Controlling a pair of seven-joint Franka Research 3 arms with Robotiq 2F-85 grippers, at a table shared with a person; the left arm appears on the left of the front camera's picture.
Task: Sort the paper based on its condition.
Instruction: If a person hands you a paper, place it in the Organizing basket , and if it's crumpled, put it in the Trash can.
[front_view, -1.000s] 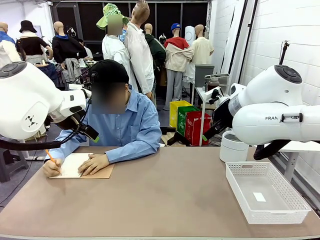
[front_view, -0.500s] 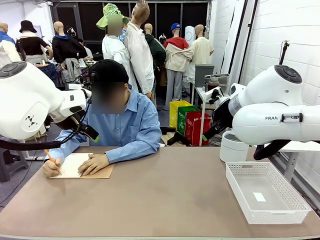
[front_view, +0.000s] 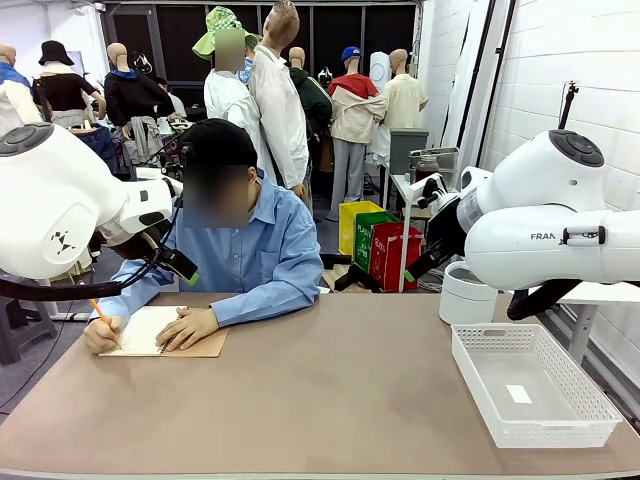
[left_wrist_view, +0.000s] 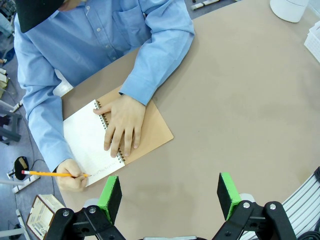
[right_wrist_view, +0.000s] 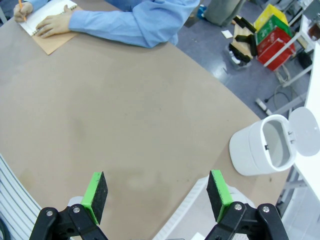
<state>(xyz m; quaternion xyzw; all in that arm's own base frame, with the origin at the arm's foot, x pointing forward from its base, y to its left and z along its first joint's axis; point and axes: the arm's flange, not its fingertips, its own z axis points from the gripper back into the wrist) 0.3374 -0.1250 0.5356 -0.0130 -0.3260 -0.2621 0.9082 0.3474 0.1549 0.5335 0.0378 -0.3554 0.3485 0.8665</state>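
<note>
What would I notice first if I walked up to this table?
A person in a blue shirt at the far left, writing in an open notebook with an orange pencil. The big white left arm and right arm hang at the sides, and a white basket sits near the right edge.

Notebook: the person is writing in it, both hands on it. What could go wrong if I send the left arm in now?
1. A hand lies flat on the notebook and another works a pencil on the page; the open left gripper could strike them.
2. The page looks bound by the spiral, so pulling would likely drag the notebook or tear the sheet.
3. The bin stands right by the basket; a thin sheet might land wrong.
</note>
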